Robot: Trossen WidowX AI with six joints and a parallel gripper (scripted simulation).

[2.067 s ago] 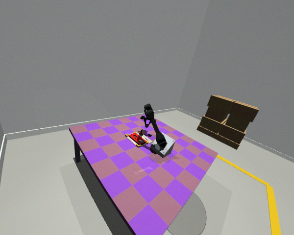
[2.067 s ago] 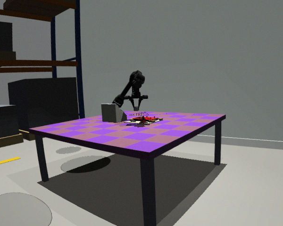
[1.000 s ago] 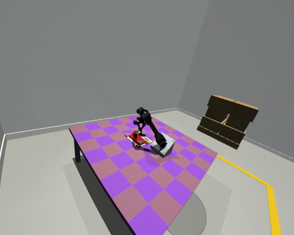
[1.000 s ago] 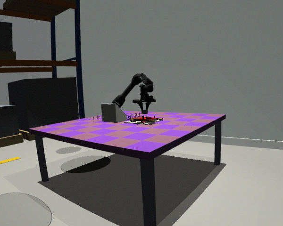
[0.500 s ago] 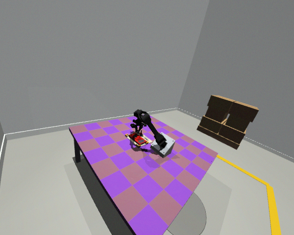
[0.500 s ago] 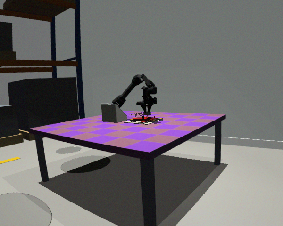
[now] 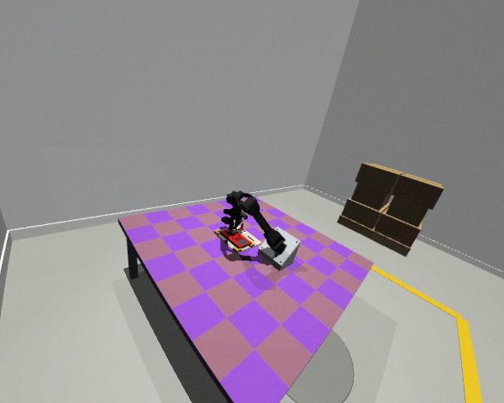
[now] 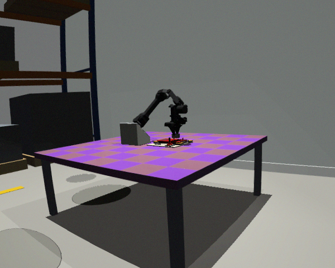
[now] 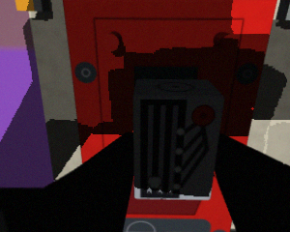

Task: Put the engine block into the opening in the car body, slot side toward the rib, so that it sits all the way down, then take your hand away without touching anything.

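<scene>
Checkered purple-pink table (image 7: 260,321), brown cardboard boxes (image 7: 391,208), yellow floor line (image 7: 417,295), blue shelf rack (image 8: 91,69)

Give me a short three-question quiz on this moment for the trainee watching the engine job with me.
1. True or false: the gripper is shut on the engine block.
2. Over what does the engine block hang in the wrist view? A) the bare checkered table B) the red car body C) the cardboard boxes
3. Fill in: in the exterior view, the arm's grey base stands on the ____.

Key: 1 true; 2 B; 3 table. In question 1, the dark block sits between the black fingers. In question 2, red fills the view behind the block. Whether the block has entered the opening cannot be told.
</scene>
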